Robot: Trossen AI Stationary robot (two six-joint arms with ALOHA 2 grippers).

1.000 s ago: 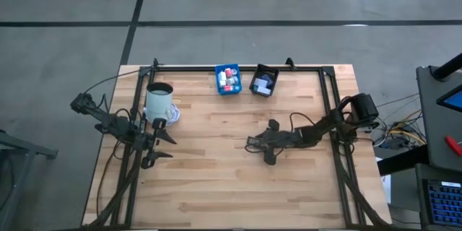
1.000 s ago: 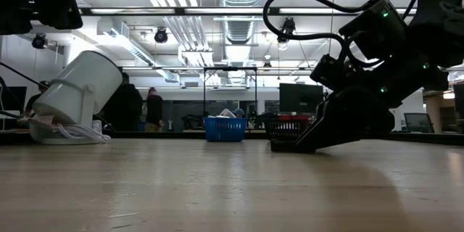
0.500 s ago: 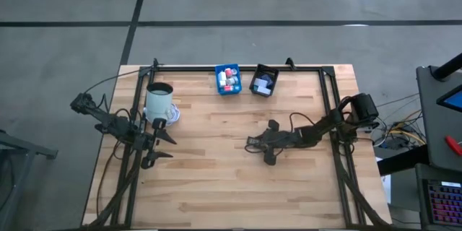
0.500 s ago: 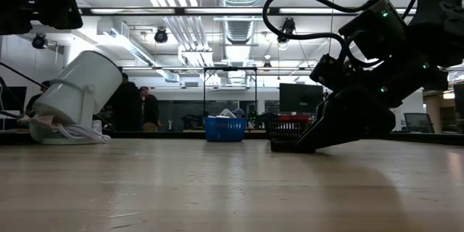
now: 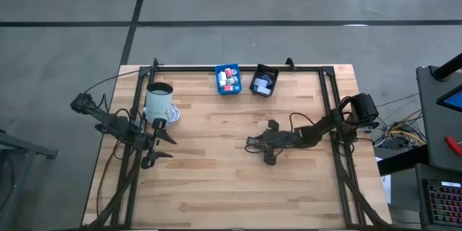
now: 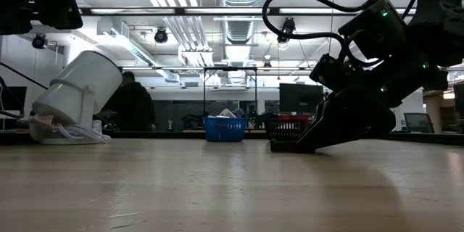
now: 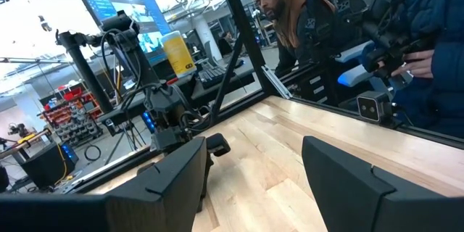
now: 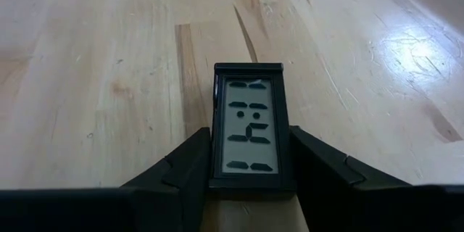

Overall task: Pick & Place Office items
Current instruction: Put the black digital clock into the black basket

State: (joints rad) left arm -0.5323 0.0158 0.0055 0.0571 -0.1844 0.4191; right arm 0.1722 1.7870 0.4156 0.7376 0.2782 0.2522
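The big wooden worktop (image 5: 216,180) holds everything, and the right arm is the one at work, reaching low over its middle. The white mug (image 5: 159,99) sits tipped beside the waiting left jaws (image 5: 162,148), which are partly open with nothing between them. Far ahead of the right jaws (image 8: 250,161), at the back edge of the worktop, stand the blue bin (image 5: 228,79) and the black bin (image 5: 263,81), both with small office items inside. The right jaws are closed snug on a flat black rectangle (image 8: 250,127) with a grey screen, one finger on each long side, and it lies down on the wood. To do this step well, I think the arm should keep its squeeze even, lift straight up so the little piece does not tip or slide out, then carry it slowly to a bin and let go low over it. The screen shows dark dashes and blocks, like clock digits, but I cannot read them as numbers. No brand name can be seen on it.
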